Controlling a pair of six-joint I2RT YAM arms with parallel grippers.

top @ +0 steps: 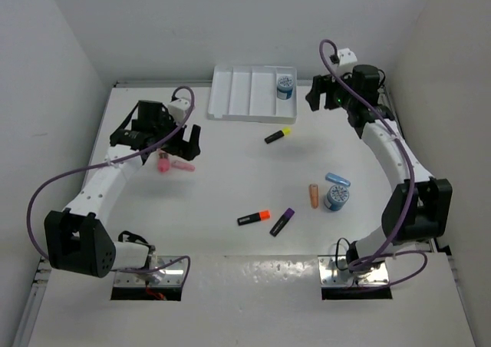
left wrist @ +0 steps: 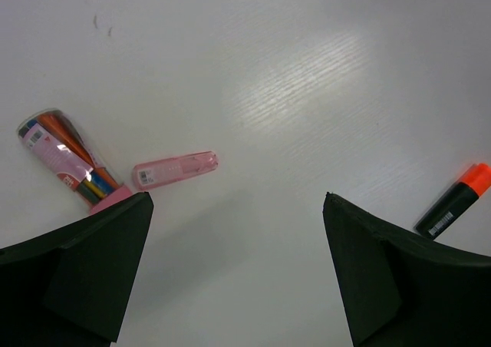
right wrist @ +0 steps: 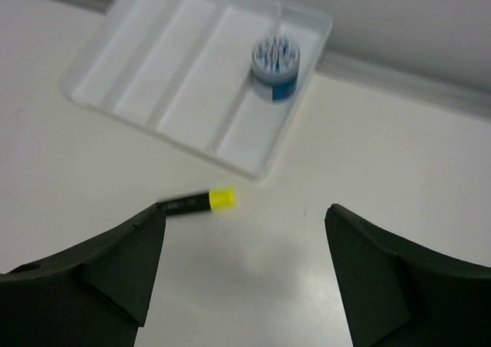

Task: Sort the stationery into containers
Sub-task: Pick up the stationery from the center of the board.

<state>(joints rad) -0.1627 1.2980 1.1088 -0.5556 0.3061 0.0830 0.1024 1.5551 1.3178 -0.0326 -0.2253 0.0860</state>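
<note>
My left gripper (left wrist: 238,206) and right gripper (right wrist: 244,209) gape empty; 1 blue round piece (right wrist: 275,69) sits in the tray (right wrist: 130,74).

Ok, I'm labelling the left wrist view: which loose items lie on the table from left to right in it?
clear round tube with a pink label and coloured sticks inside → pale pink translucent plastic stick → black highlighter with an orange cap

One black finger (left wrist: 77,278) hides the pink end of the pen tube (left wrist: 61,151), and the other finger (left wrist: 399,285) covers the bottom of the orange marker (left wrist: 458,199). The yellow marker (right wrist: 201,201) looks blurry. Its black end runs up to a finger (right wrist: 92,278), so its tip is hard to tell.
</note>
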